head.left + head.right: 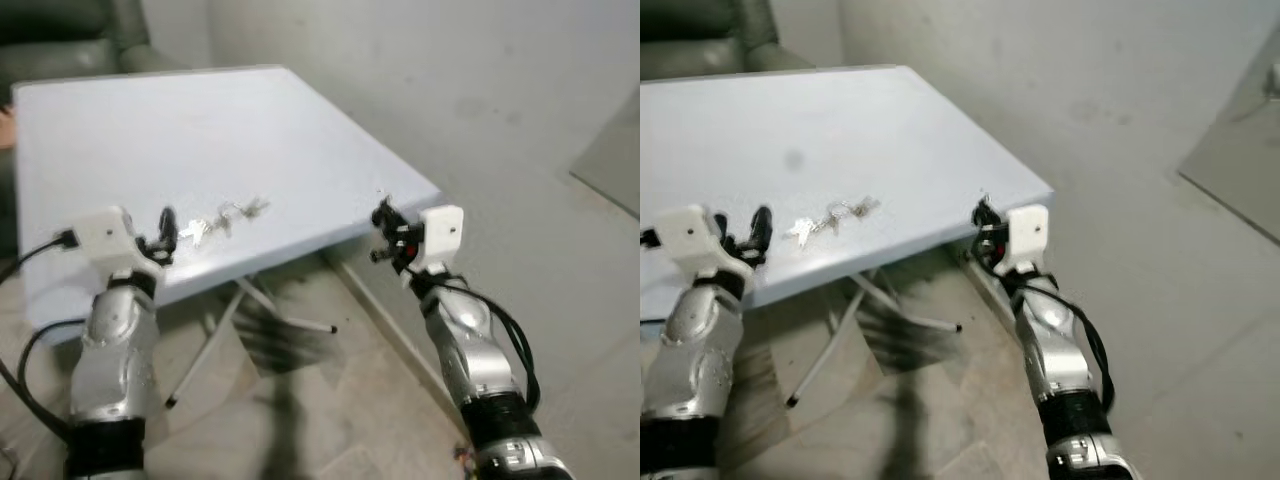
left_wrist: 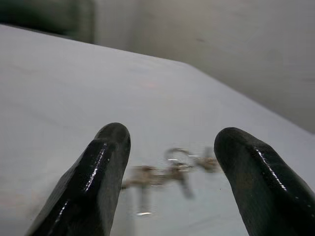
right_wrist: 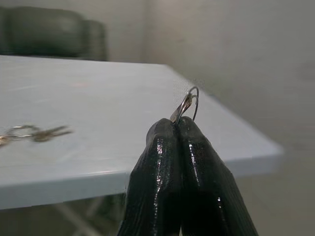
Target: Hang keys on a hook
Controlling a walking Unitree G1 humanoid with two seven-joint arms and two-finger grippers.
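We see a pale blue-white surface (image 1: 230, 130), its near corner pointing toward the bare grey wall. Beneath the surface, thin white folding legs (image 1: 215, 335) angle down to the floor, and a dark shadow lies among them. Behind the surface's far edge stands a dark green armchair (image 1: 60, 35), against a plain pale wall (image 1: 330, 30). Well to the right of the surface, a flat grey panel (image 1: 610, 160) is on the wall.

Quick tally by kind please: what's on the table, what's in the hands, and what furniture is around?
Bunch of keys on the table: 1
Key ring pinched in the right hand: 1
Table: 1
Dark armchair: 1
Hands: 2, left hand open, right hand shut
Total: 6
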